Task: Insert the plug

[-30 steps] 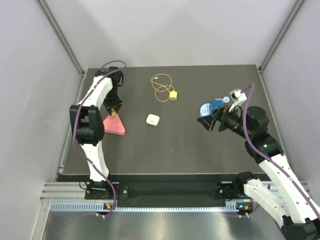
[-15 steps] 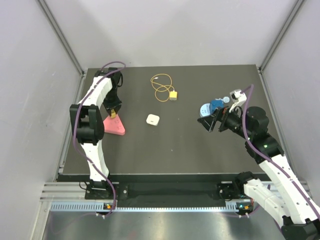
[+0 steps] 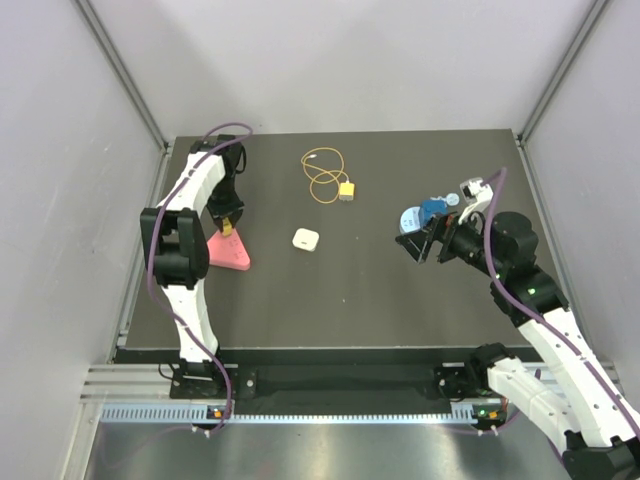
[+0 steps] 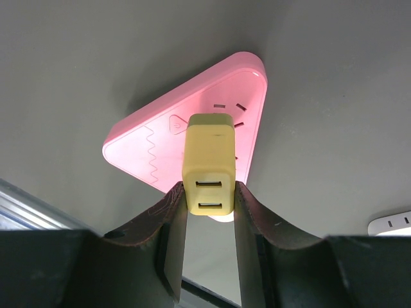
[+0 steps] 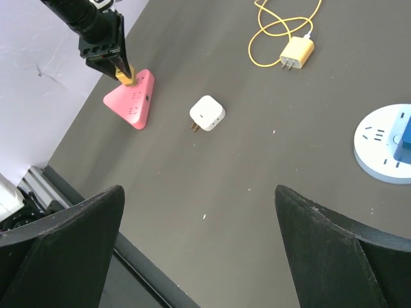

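Another plug (image 3: 346,191), a small yellow connector on a looped yellow wire (image 3: 322,175), lies loose at the back middle of the mat. It also shows in the right wrist view (image 5: 296,52). No gripper is near it. My left gripper (image 4: 210,192) is shut on the plug, a yellow block (image 4: 209,160) with two slots in its end and no wire. It holds the block end-on against a pink triangular socket strip (image 4: 160,138) at the left (image 3: 228,252). Whether the block's prongs are in the strip is hidden. My right gripper (image 5: 199,192) is open and empty above the mat at the right (image 3: 415,245).
A white square adapter (image 3: 306,240) lies at mid-mat, prongs to the side. A round white socket (image 3: 410,217) with a blue piece (image 3: 432,208) on it sits beside my right gripper. Grey walls close in the left, back and right.
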Robot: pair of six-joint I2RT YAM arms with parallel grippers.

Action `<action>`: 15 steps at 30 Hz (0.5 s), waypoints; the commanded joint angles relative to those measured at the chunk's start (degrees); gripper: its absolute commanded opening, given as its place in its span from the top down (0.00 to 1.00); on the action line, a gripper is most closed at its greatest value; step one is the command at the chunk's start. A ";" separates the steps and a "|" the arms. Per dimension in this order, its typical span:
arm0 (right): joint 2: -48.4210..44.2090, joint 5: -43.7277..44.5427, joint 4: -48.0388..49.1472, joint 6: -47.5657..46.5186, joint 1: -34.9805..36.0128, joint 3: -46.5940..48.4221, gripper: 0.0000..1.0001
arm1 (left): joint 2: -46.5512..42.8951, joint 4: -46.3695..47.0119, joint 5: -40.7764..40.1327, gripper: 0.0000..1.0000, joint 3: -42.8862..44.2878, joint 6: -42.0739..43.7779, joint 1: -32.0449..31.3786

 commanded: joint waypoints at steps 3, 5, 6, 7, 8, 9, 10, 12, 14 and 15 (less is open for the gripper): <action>-0.65 1.27 0.35 -1.60 -0.21 3.00 0.00 | 2.08 0.86 1.09 1.00 1.44 0.81 0.42; -0.74 1.36 0.44 -1.61 -0.21 3.00 0.00 | 2.35 0.60 1.17 1.00 1.79 1.07 0.42; -0.82 1.36 0.44 -1.61 -0.21 3.09 0.00 | 2.78 0.34 0.74 1.00 2.49 1.07 0.51; -0.65 1.36 0.35 -1.61 -0.30 3.00 0.00 | 2.87 0.07 0.73 1.00 2.67 1.16 0.51; -0.74 1.44 0.27 -1.69 -0.21 3.00 0.00 | 2.96 0.07 0.82 1.00 2.84 1.07 0.51; -0.65 1.44 0.18 -1.69 -0.30 3.09 0.00 | 3.14 -0.11 0.56 1.00 3.02 1.07 0.51; -0.74 1.53 0.09 -1.69 -0.21 3.09 0.00 | 3.23 -0.28 0.38 1.00 3.11 1.07 0.51; -0.83 1.53 0.00 -1.78 -0.30 3.09 0.00 | 3.40 -0.46 0.38 1.00 3.28 1.07 0.51; -0.91 1.62 0.00 -1.69 -0.30 3.18 0.00 | 3.58 -0.98 -0.14 1.00 3.46 0.98 0.60; -0.91 1.62 -0.09 -1.78 -0.21 3.26 0.00 | 3.58 -0.99 -0.41 1.00 3.55 0.90 0.69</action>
